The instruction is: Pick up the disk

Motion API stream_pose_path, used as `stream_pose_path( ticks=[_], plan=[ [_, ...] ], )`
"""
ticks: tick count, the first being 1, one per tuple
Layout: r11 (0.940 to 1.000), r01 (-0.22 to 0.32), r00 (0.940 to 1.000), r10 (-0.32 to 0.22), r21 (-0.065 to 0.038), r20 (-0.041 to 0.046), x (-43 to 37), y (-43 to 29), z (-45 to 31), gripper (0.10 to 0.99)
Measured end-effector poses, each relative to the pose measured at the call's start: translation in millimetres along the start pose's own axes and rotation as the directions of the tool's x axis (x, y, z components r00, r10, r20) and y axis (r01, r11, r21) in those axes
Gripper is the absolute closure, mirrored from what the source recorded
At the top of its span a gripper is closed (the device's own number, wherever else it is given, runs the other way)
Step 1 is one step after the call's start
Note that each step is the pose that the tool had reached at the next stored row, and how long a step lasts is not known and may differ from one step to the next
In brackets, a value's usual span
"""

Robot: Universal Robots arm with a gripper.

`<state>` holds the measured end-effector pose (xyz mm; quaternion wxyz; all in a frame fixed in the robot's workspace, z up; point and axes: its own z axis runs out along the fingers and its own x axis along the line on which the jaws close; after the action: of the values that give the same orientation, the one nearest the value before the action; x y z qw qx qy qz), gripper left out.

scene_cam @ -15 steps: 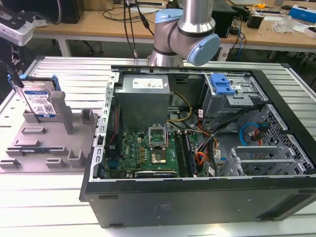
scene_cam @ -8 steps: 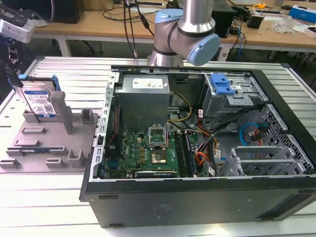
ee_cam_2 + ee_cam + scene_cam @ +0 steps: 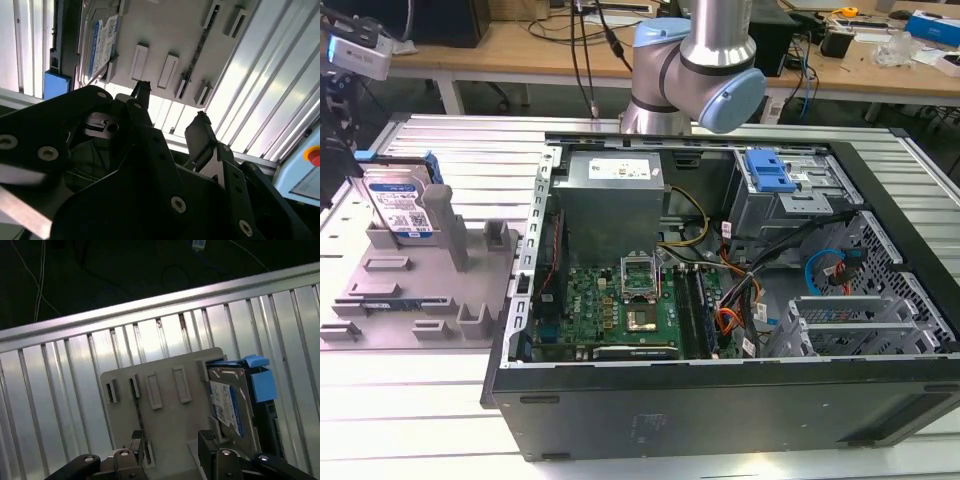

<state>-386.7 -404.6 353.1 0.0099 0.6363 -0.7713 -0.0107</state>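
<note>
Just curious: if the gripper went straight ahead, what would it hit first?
The gripper would probably meet the fixture, beside the disk, though depth is unclear.

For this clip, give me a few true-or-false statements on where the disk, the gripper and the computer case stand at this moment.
1. The disk stands upright in the grey fixture. True.
2. The gripper is shut on the disk. False: its fingers are apart with nothing between them, and the disk sits in the fixture, clear of them.
3. The computer case is open, with its motherboard exposed. True.
4. The disk lies inside the computer case. False: it is outside, to the exterior view's left of the case.
</note>
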Motion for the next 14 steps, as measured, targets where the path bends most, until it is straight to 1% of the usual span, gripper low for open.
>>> stream_pose_path(
  ticks=[2,3,5,7,12,13,14],
  plan=[
    [0.9990,0.045,0.9990,-0.045,0.001,-0.0032,0.0,-0.1,1.2,0.529],
    [0.9963,0.086,0.9963,-0.086,0.003,-0.0060,0.0,-0.2,2.3,0.529],
    [0.9916,0.129,0.9916,-0.129,0.011,-0.0080,-0.1,-0.6,3.9,0.529],
    [0.9849,0.172,0.9850,-0.172,0.016,-0.0107,-0.2,-1.0,5.3,0.529],
    [0.9839,0.178,0.9840,-0.178,0.016,-0.0108,-0.2,-1.0,5.4,0.529],
    [0.9840,0.178,0.9841,-0.177,0.016,-0.0106,-1.4,-0.8,5.7,0.529],
    [0.9839,0.178,0.9840,-0.178,0.016,-0.0106,-4.5,-0.2,5.6,0.529]
  ],
)
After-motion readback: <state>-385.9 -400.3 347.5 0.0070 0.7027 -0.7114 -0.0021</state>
